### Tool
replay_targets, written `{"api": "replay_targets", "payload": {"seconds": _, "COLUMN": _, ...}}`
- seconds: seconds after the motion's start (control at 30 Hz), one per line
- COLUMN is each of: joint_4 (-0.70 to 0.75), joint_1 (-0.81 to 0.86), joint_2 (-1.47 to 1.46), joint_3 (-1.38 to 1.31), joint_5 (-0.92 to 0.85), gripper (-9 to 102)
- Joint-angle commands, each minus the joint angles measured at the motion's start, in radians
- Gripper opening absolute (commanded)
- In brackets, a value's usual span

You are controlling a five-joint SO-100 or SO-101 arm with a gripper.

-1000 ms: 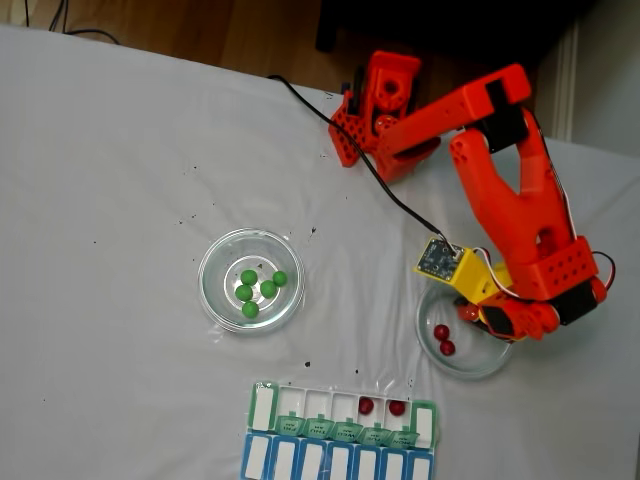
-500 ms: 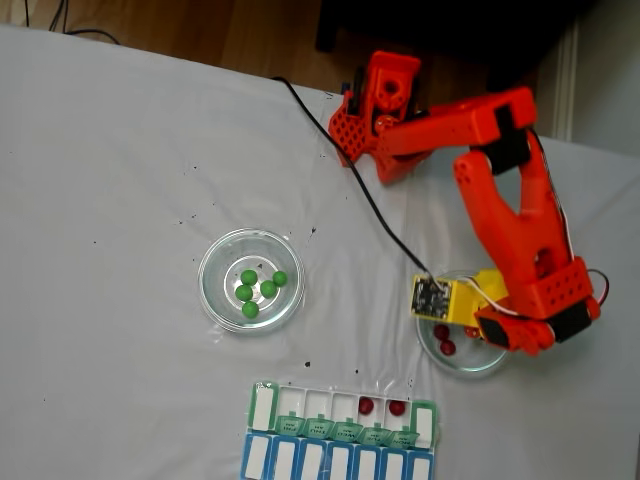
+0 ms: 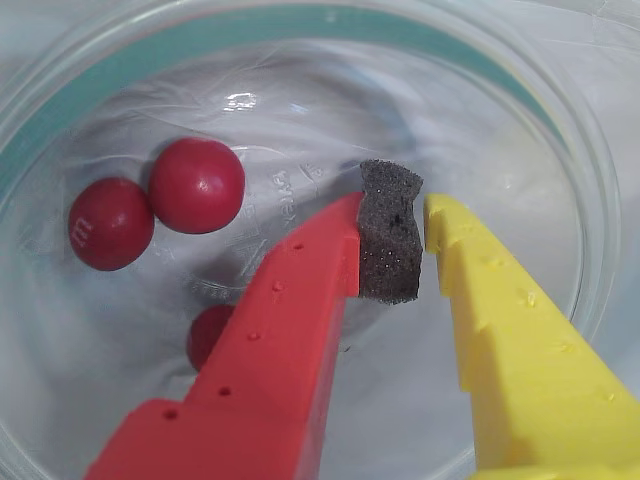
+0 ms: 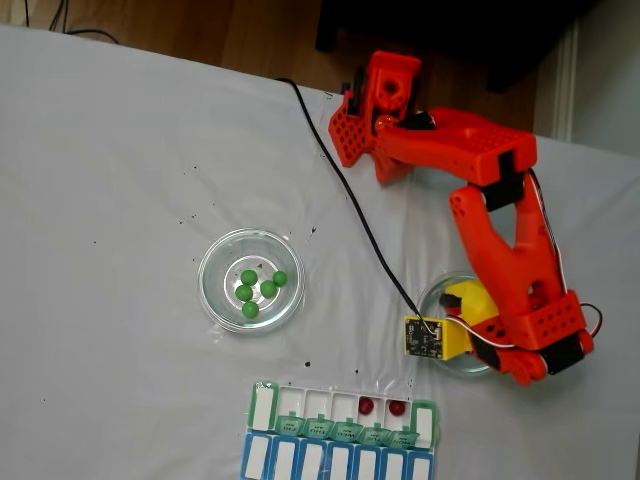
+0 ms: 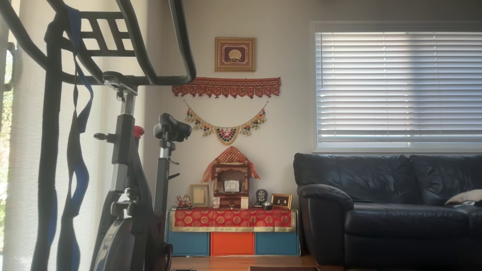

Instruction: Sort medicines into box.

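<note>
We work on a white-clothed counter [image 4: 120, 180], and we place everything by the box [image 4: 340, 412] at its near edge in the fixed view. Up and to the left of the box sits a glass dish [image 4: 213, 258] with five green balls [image 4: 258, 290], untouched. In the box itself two red balls [image 4: 381, 407] lie in neighbouring compartments right of its middle; the compartments to their left look empty and all the green lids but the two end ones hang open.

Up and to the right of the box stands the second dish [image 4: 432, 297], and here is the change. A second ago our arm [image 4: 500, 240] hung beside this dish, with its wrist over the far rim and the reds in plain sight. Now the arm has swung down and forward, so its yellow wrist covers the glass.

In the wrist view the claw [image 3: 392, 235] is inside the dish, nearly pressed together on its own grey foam pad [image 3: 390, 245], with only a sliver of gap and no ball between the jaws. Three reds [image 3: 196, 185] lie to its left, one half hidden under the red finger [image 3: 270, 340].

We judge this an approach to the third red, not a grasp: the claw must still spread and shift left before it can pinch one.
</note>
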Motion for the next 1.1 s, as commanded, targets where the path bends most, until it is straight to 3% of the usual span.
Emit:
{"api": "replay_targets", "payload": {"seconds": 0.0, "joint_4": 0.012, "joint_1": 0.009, "joint_2": 0.201, "joint_3": -0.028, "joint_5": -0.011, "gripper": 3}}
{"api": "replay_targets", "payload": {"seconds": 0.53, "joint_4": 0.026, "joint_1": 0.014, "joint_2": 0.367, "joint_3": 0.072, "joint_5": -0.192, "gripper": 7}}
{"api": "replay_targets", "payload": {"seconds": 1.07, "joint_4": -0.210, "joint_1": -0.028, "joint_2": 0.554, "joint_3": 0.354, "joint_5": -0.265, "gripper": 22}}
